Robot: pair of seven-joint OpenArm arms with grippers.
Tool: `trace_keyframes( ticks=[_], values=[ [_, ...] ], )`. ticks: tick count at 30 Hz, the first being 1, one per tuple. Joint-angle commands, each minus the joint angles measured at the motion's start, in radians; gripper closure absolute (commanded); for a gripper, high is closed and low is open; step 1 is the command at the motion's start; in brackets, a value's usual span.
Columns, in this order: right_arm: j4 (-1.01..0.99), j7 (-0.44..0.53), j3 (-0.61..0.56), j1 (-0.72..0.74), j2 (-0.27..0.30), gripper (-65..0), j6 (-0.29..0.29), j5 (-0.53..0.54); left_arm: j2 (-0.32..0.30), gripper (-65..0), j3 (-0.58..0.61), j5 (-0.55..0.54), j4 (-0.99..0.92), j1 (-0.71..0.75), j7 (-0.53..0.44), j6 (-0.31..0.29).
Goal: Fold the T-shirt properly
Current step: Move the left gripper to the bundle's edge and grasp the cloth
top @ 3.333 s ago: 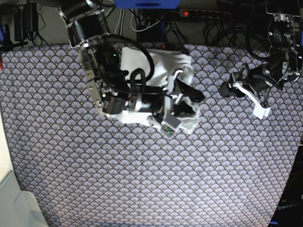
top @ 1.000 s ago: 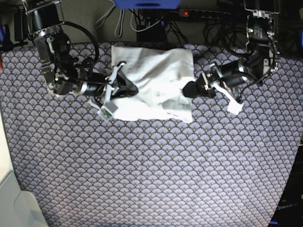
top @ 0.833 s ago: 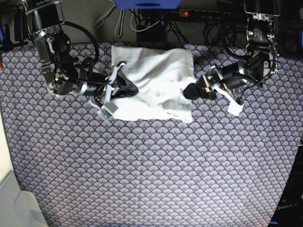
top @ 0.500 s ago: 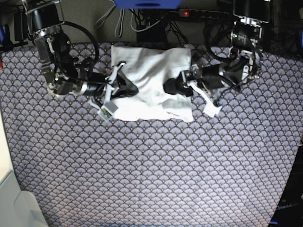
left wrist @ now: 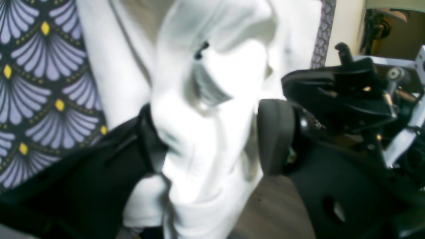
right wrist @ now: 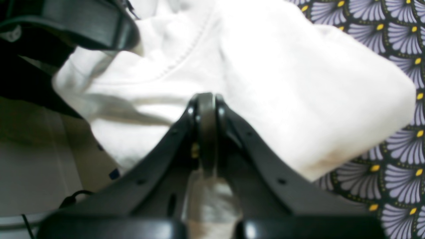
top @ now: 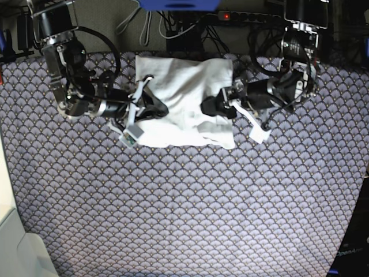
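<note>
The shirt [top: 184, 101] lies as a folded white bundle at the far middle of the patterned cloth [top: 184, 208], with both arms at it. The right gripper [top: 158, 108] hovers over its left part, jaws pressed together with no cloth between them. The left gripper [top: 213, 107] has its jaws apart astride a raised fold on the right side, not closed on it. This looks like a late tidying step; next, the left jaws need to close on that fold and lay it flat
</note>
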Motion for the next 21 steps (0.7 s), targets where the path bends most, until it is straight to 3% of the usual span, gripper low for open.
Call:
trace_keyframes(
  ticks=[1,9,15,17,21],
  values=[
    [0.012,0.017,0.005,0.014,0.007,0.0,0.007,0.015,-0.006,-40.1,-0.004,-0.018,0.014,-0.014,-0.009,-0.004],
    [0.012,0.017,0.005,0.016,0.007,0.0,0.007,0.015,0.005,-40.1,-0.004,-0.016,-0.112,-0.057,-0.01,-0.003],
    [0.012,0.017,0.005,0.016,0.008,0.0,0.007,0.013,0.022,-39.5,0.005,0.002,-0.127,-0.057,-0.066,-0.011],
    [0.012,0.017,0.005,0.016,0.008,0.0,0.007,0.013,0.031,-35.8,0.005,0.038,-0.127,-0.057,-0.062,-0.011],
    [0.012,0.017,0.005,0.016,0.008,0.0,0.007,0.013,0.052,-22.0,0.007,0.084,-0.133,-0.073,-0.053,-0.011]
  ],
)
